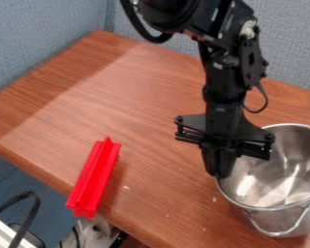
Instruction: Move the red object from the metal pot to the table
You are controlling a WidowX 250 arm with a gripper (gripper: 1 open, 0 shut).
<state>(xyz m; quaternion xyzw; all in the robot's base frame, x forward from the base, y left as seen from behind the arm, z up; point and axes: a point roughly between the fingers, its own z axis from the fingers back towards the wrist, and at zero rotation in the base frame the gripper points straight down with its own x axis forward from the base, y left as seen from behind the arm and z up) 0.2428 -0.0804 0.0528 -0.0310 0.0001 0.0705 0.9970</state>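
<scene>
Across the brown surface (132, 111), shows red object (94, 177) at lower left; pinches metal pot's (277, 179) left rim with closed end effector (220, 171)

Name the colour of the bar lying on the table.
Bright red; the bar shows best in the current camera view.

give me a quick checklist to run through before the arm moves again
Red bar out of the pot: ok, it lies on the table.
Bar fully on the tabletop: not ok, its near end juts past the edge.
Pot upright: ok.
Gripper free of the pot: cannot tell, its tips are right at the rim.
Bar away from the gripper: ok, well apart.
</scene>
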